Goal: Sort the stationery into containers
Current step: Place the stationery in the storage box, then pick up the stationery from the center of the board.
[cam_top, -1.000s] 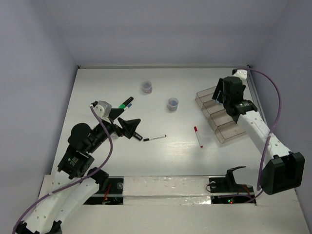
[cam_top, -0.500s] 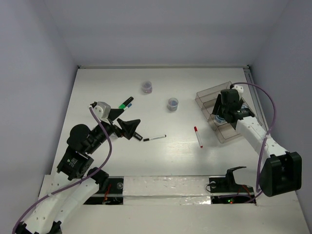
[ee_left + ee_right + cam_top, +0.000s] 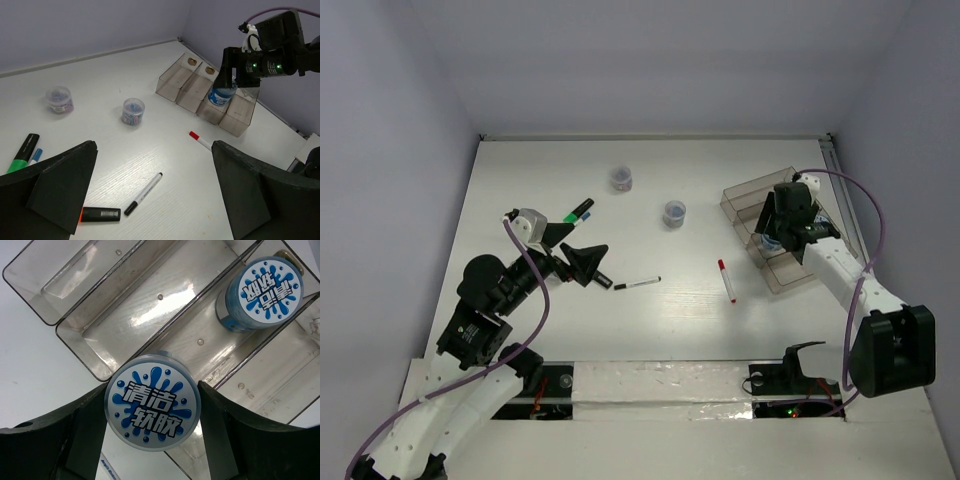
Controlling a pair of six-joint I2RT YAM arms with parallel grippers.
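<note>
**Visitor:** What is the right gripper (image 3: pixel 151 386) doing?

**Onlooker:** It is clamped around a round pot (image 3: pixel 152 410) with a blue-and-white splash label on its lid, one finger on each side. The pot is at the near end of one long compartment of the clear tray (image 3: pixel 125 315). I cannot tell whether it touches the floor of the tray.

**Visitor:** Is anything else in the tray?

**Onlooker:** A second pot (image 3: pixel 264 290) with the same label stands at the far end, seemingly in the same compartment.

**Visitor:** And the left gripper (image 3: pixel 154 145)?

**Onlooker:** It is spread wide and holds nothing, well to the left of the tray.

**Visitor:** What lies outside the tray?

**Onlooker:** Seen from above, a red-capped white pen (image 3: pixel 726 280) lies nearest, left of the tray. Further left is a thin black-and-white pen (image 3: pixel 637 283). An orange-capped black marker (image 3: pixel 100 214) lies beyond that pen, close to the left gripper. Two small greyish pots (image 3: pixel 674 212) (image 3: pixel 622 178) stand apart, left of the tray. A green-capped black marker (image 3: pixel 580 210) lies furthest from it.
</note>
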